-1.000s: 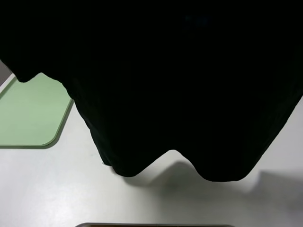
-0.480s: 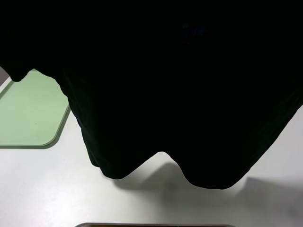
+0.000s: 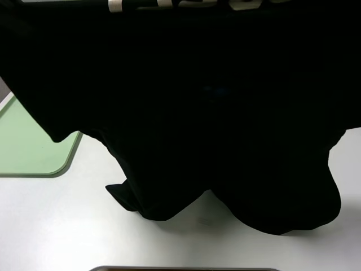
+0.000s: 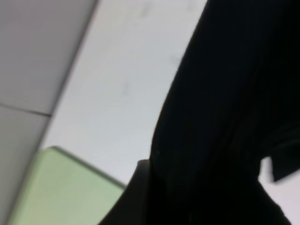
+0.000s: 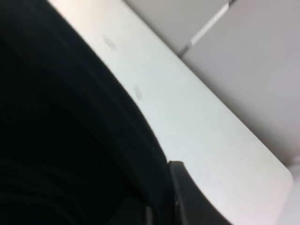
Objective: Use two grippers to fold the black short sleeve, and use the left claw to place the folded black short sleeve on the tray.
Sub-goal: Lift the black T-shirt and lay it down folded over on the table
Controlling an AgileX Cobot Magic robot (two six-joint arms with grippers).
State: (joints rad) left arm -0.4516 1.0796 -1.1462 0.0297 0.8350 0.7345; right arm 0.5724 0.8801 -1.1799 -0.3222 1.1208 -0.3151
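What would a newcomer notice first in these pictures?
The black short sleeve fills most of the high view, hanging close before the camera with its lower folds reaching the white table. A pale-green tray peeks out at the left, partly hidden behind the cloth.

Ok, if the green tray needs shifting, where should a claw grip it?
Probably the low rim of the pale-green tray along its near edge by the rounded corner, coming from the white table in front. It lies flat, so only the rim offers a hold, and the hanging black T-shirt hides its far side.
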